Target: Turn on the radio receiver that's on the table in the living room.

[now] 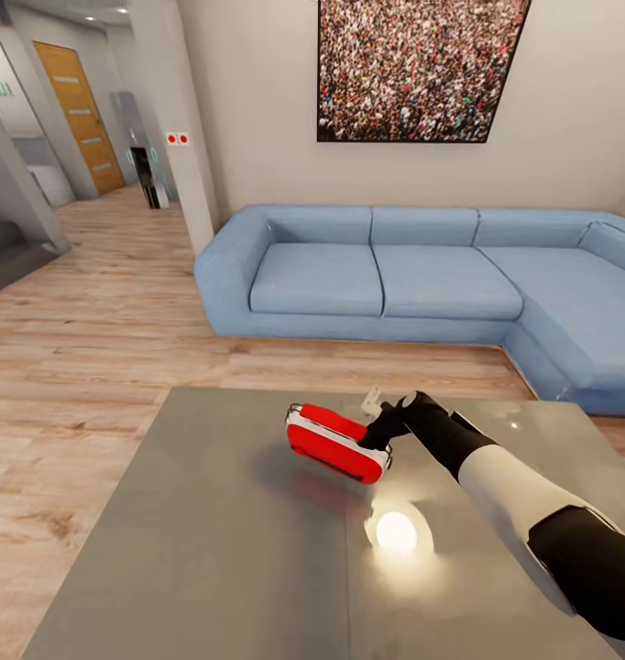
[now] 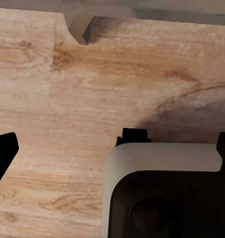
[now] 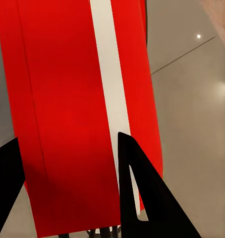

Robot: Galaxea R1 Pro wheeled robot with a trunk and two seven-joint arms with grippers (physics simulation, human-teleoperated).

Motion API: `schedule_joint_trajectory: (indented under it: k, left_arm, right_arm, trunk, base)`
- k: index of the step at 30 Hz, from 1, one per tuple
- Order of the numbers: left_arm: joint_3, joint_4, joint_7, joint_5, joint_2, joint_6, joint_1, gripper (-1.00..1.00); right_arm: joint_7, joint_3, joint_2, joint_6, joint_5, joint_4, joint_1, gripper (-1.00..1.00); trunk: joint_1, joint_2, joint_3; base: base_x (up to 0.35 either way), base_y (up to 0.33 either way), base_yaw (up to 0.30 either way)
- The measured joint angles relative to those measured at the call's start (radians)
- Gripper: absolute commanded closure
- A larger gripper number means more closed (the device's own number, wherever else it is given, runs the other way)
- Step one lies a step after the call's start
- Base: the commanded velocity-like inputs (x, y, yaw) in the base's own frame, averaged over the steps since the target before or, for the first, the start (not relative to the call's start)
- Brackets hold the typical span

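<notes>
The living room's blue sofa stood behind the grey table. Above the table's middle hung the red radio receiver, tipped on its side. The right gripper clasped its end, 2 fingers astride it. The left gripper hung spread above plank floor.

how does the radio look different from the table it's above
The radio receiver is bright red with a white rim; the table is glossy grey. The radio receiver is a small rounded box, far smaller than the wide rectangular table. The radio receiver sits tilted at the right gripper, while the table lies flat.
</notes>
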Motion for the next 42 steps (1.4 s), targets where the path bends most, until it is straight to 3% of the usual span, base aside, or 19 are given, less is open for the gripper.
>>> schedule_joint_trajectory:
  k: [23,42]
  left_arm:
    - [-0.001,0.0,-0.006,0.005,-0.001,0.001,0.0,-1.0]
    - [-0.002,0.0,-0.004,0.0,0.0,0.0,0.0,-1.0]
  right_arm:
    - [0.0,0.0,0.0,0.0,0.0,0.0,0.0,1.0]
    - [0.0,-0.001,0.0,0.0,-0.001,0.0,0.0,1.0]
  trunk:
    - [0.0,0.0,0.038]
    - [-0.073,0.133,0.128]
  base:
    - [0.0,0.0,0.0]
    - [0.0,0.0,0.0]
